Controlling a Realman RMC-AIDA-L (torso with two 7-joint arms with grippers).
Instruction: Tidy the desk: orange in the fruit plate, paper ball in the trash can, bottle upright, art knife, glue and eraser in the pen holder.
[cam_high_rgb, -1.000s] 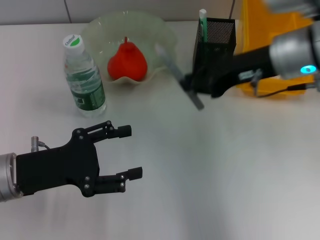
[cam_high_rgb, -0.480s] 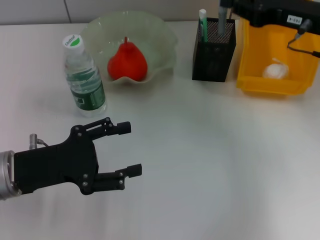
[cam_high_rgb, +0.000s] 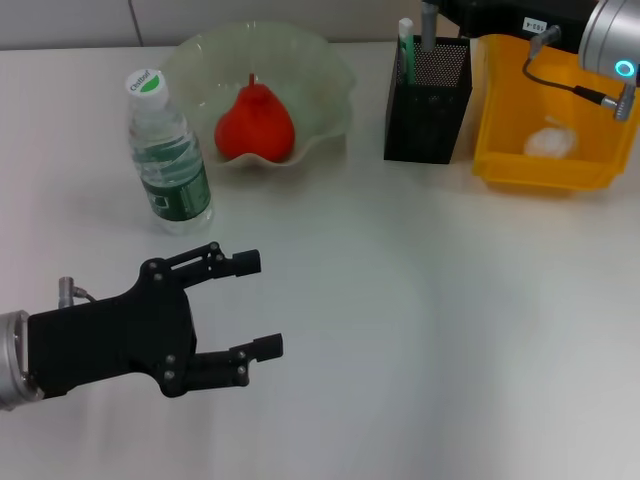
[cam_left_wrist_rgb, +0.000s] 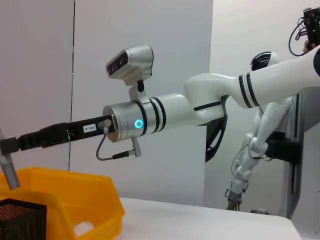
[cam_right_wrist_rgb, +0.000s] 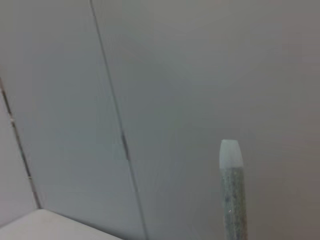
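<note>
Art knife (cam_high_rgb: 428, 22), a slim flat grey stick, is held in our right gripper above the pen holder (cam_high_rgb: 428, 98), a square cup of black metal mesh, next to the mint-green glue (cam_high_rgb: 406, 40) with its white cap. We see the right gripper (cam_high_rgb: 462, 10) at the far edge above the holder, right at the knife's top; its fingers pinch the knife. Beside the holder sits the trash can (cam_high_rgb: 500, 120), glossy yellow plastic, holding a crumpled white paper ball (cam_high_rgb: 551, 141). The orange (cam_high_rgb: 255, 122) lies in the ruffled pale-green glass fruit plate (cam_high_rgb: 330, 75), and the clear bottle (cam_high_rgb: 167, 155) stands upright just beside it. Our left gripper (cam_high_rgb: 256, 305) hovers over the near table (cam_high_rgb: 420, 330), matte black fingers spread.

Compared with half a second ago, the knife is higher, and the right arm has shifted slightly right.
</note>
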